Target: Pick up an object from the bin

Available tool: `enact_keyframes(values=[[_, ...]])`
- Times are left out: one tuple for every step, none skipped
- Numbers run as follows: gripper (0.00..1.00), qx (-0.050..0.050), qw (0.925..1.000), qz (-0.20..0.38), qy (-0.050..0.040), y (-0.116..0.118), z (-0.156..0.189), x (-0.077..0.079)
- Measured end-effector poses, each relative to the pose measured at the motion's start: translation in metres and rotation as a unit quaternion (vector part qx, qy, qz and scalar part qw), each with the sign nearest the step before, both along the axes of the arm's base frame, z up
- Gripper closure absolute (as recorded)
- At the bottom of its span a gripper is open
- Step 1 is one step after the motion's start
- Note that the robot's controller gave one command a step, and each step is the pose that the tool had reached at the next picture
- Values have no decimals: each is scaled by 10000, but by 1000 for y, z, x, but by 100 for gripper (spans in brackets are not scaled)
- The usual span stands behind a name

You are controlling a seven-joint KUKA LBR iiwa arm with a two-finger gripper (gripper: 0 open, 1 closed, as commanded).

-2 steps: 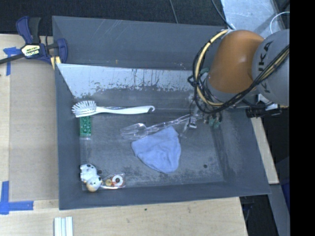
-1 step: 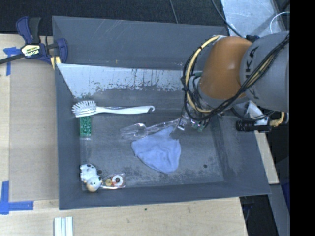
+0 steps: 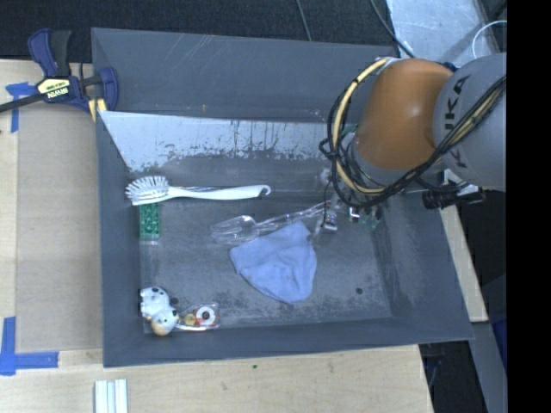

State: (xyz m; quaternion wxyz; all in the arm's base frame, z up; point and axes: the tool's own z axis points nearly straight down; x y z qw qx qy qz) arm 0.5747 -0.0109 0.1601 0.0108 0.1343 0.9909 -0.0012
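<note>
My gripper (image 3: 330, 220) sits low in the right half of the bin, mostly hidden under the arm's orange cover. It is at the upper right corner of a crumpled light-blue cloth (image 3: 277, 265) in the bin's middle. A clear plastic spoon (image 3: 245, 226) lies across the top of the cloth, bowl to the left and handle running right toward the gripper. Whether the gripper touches the cloth or the spoon handle is hidden.
A white dish brush (image 3: 202, 193) lies along the back, head to the left. Below its head stands a green studded toy brick. A small white and yellow toy (image 3: 157, 310) and a clear trinket (image 3: 202, 317) sit in the front left corner.
</note>
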Motion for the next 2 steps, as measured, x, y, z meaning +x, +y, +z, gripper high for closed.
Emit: enact_keyframes(values=[[0, 61, 9741, -2259, -16, -3, -35, 11], [0, 20, 9969, -785, -34, 5, -27, 14]])
